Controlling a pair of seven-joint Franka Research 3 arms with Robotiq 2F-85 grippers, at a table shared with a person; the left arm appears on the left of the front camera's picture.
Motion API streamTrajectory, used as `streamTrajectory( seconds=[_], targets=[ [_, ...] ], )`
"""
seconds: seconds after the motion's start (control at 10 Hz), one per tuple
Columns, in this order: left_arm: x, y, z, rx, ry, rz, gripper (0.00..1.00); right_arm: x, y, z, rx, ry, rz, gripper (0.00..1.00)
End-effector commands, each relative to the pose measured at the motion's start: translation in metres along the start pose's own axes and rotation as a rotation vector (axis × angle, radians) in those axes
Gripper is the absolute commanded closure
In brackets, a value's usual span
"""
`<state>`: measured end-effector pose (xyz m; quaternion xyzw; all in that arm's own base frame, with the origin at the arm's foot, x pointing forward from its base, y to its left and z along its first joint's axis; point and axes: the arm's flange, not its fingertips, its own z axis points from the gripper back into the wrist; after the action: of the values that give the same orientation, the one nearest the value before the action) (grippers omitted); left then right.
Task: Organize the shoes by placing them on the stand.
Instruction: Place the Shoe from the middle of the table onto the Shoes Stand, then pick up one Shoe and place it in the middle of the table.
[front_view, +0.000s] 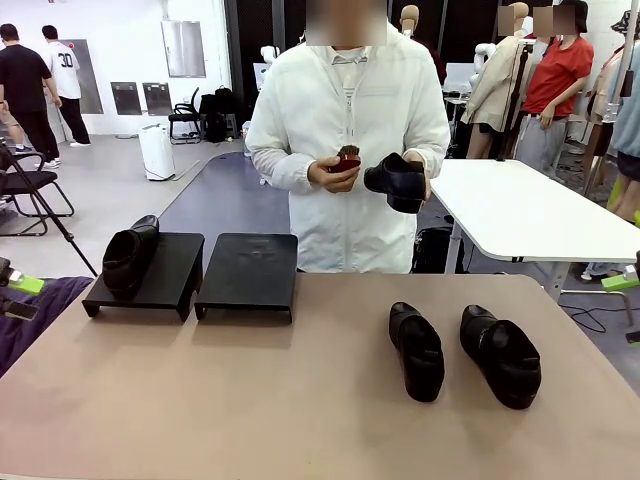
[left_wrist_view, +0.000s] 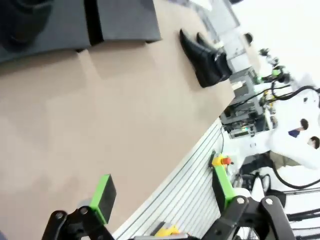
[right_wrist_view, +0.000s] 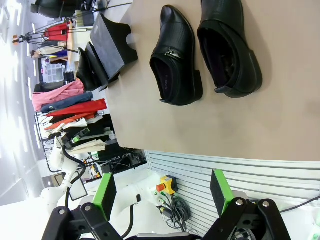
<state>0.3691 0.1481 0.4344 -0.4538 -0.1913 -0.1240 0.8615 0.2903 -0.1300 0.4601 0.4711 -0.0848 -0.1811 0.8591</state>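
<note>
**Jaws wide on both arms; one shoe on the stand, three off it**

Left jaws and right jaws both stand fully apart, nothing between the green pads, back at my side of the table (front_view: 250, 400).

Stand: the left tray (front_view: 172, 262) carries the racked shoe (front_view: 128, 255) on its left half. The right tray (front_view: 247, 270) is bare. The inner shoe (front_view: 417, 350) and the outer shoe (front_view: 500, 355) lie side by side on the table, near but apart. The held shoe (front_view: 395, 180) is in the person's hand (front_view: 421, 163); the other hand (front_view: 328, 176) holds a small brush (front_view: 346, 158).

Risks, my estimate:
- Wide jaws lowered on one table shoe may nudge its neighbour.
- Smooth leather could slip in the pads.
- A shoe may slide down the sloped tray.
- Reaching far risks the person's hands.

Writing: "30" on a bystander's white shirt (front_view: 66, 59). No shoe brand is legible.
</note>
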Motion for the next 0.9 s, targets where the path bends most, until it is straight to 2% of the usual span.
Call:
streamTrajectory(
  seconds=[0.0, 0.8],
  targets=[
    [0.0245, -0.0258, -0.0030, 0.092, 0.128, -0.090, 0.00, -0.0001, -0.0001, 0.0034, -0.010, 0.009, 0.019, 0.00],
    [0.0245, -0.0258, -0.0030, 0.092, 0.128, -0.090, 0.00, -0.0001, -0.0001, 0.0034, -0.010, 0.009, 0.019, 0.00]
  ],
)
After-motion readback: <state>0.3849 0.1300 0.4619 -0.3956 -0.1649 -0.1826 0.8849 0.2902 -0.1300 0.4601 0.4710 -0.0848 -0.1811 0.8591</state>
